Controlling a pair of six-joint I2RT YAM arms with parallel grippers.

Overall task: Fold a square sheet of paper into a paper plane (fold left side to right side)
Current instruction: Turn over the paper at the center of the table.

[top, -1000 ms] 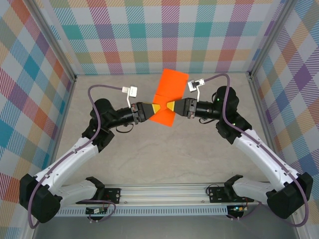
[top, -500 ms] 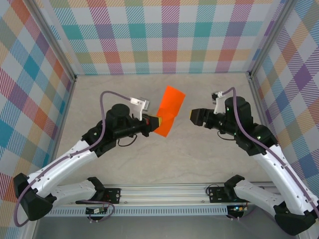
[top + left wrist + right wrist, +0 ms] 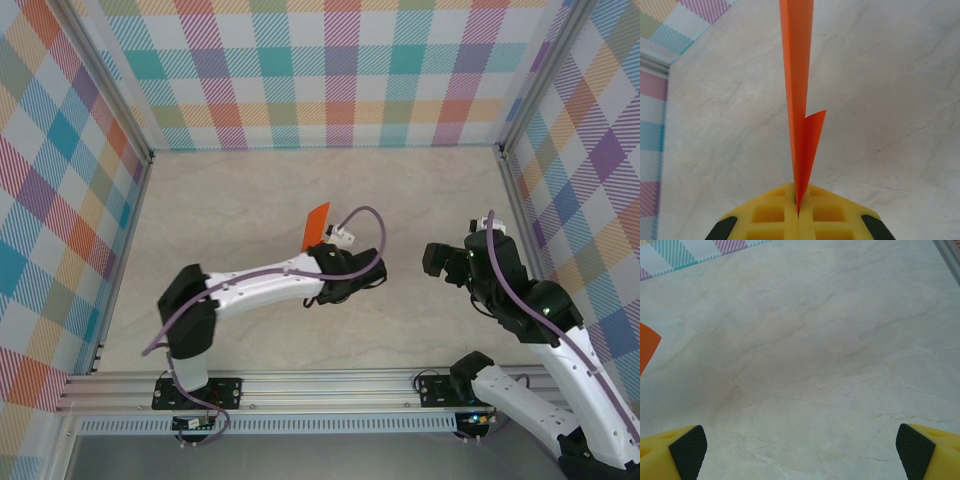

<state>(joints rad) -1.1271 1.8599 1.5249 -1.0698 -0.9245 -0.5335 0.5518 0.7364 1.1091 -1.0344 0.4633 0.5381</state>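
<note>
The top external camera looks down from behind the arms (image 3: 260,290) onto the tabletop (image 3: 250,200); wrist cameras sit close behind the left gripper (image 3: 798,212) and right gripper (image 3: 801,442), facing ahead; all share the square sheet of paper (image 3: 797,100)

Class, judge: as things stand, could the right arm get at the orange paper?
Probably yes: the right gripper is open, with bare table between it and the orange paper, though the left gripper is shut on it.
</note>
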